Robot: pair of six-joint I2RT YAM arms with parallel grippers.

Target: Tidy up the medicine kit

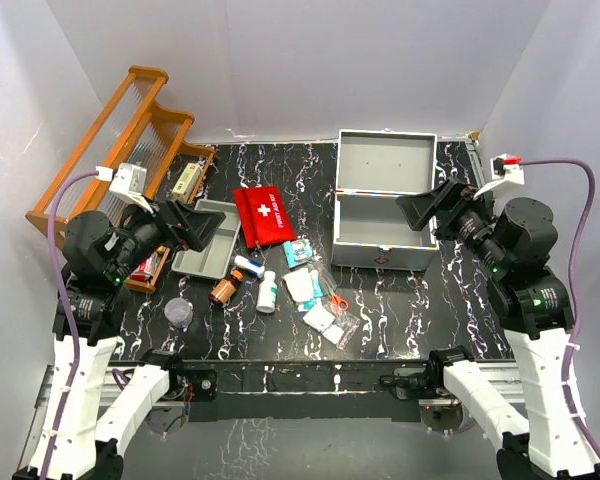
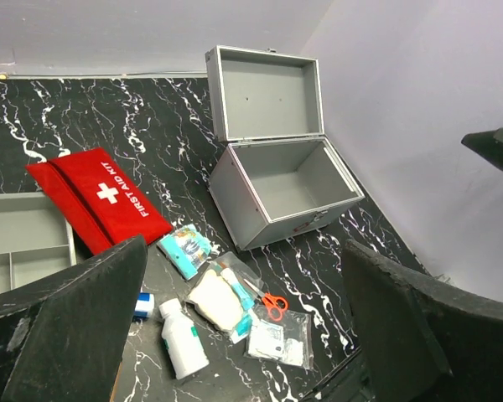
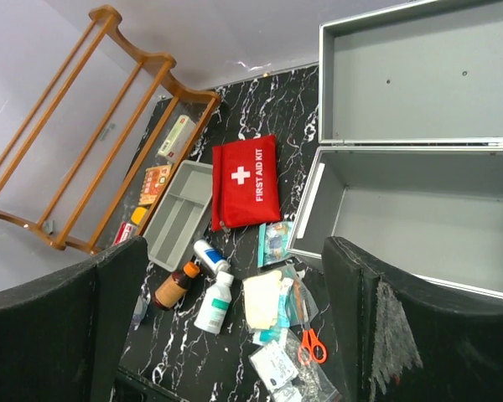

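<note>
The kit (image 1: pixel 365 255) stands on the far right part of the black marbled table (image 1: pixel 450 300), one long side facing near. Its lid (image 1: pixel 386 160) is swung back toward the far wall, so the grey inside of both halves shows.

The right gripper (image 1: pixel 422 210) hangs above the kit's right end, pointing left. Its jaws are spread wide with nothing between them. The left gripper (image 1: pixel 198 226) hangs over the left side of the table, above the tray (image 3: pixel 180 209), pointing right. Its jaws are also released and grasp nothing.

The tray is shallow and grey with dividers, and lies left of the middle. Just beside it is a red pouch (image 1: pixel 264 213) with a white cross; whether they touch I cannot tell. The pouch lies between tray and kit, apart from the kit. A wooden rack (image 1: pixel 110 150) stands at the far left, with small boxes (image 3: pixel 176 136) lying under its rails.

Near of the pouch lies a loose scatter:
- A brown bottle (image 1: pixel 224 291) lies on its side.
- A white bottle (image 1: pixel 267 292) lies just right of it.
- A teal packet (image 1: pixel 297 252) sits close to the kit's near left corner.
- Clear bags (image 1: pixel 315 295) hold white dressings.
- Scissors (image 1: pixel 338 302) with red handles rest on the bags.

All of these lie outside the kit. A small clear cup (image 1: pixel 178 312) sits near and left of the brown bottle.
</note>
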